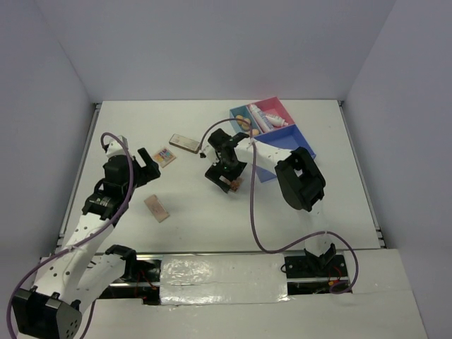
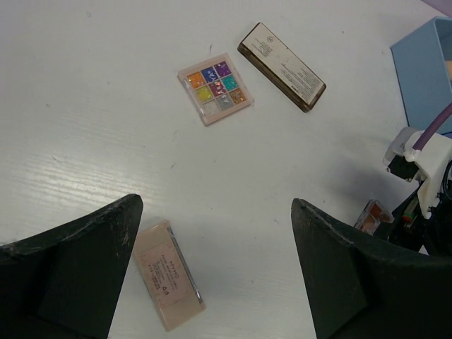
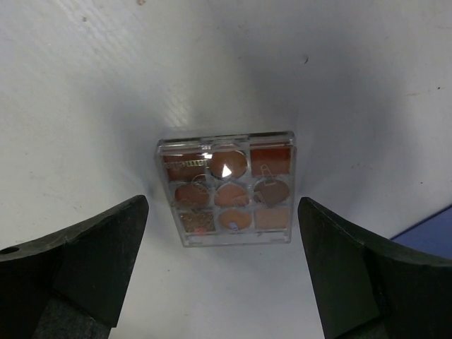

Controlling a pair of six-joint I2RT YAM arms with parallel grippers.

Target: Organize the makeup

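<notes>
My right gripper [image 1: 224, 174] is open and hangs just above a clear-cased brown-orange palette [image 3: 226, 187] lying flat on the table [image 1: 304, 212]; the palette lies between and slightly ahead of the fingertips, untouched. It also shows in the top view [image 1: 233, 185]. My left gripper [image 1: 146, 167] is open and empty above bare table [image 2: 85, 127]. A pinkish palette [image 2: 168, 274] lies by its left finger [image 2: 78, 261]. A multicolour-squares palette [image 2: 215, 88] and a brown-gold palette [image 2: 281, 66] lie further out. Tan sponges [image 1: 244, 121] and a white bottle [image 1: 270, 117] lie in the tray.
The blue-and-pink divided tray [image 1: 305, 138] stands at the back right, just behind the right arm; its blue corner shows in the left wrist view [image 2: 427, 78] and the right wrist view [image 3: 434, 233]. The right arm's purple cable [image 1: 253, 212] loops across the table's near middle.
</notes>
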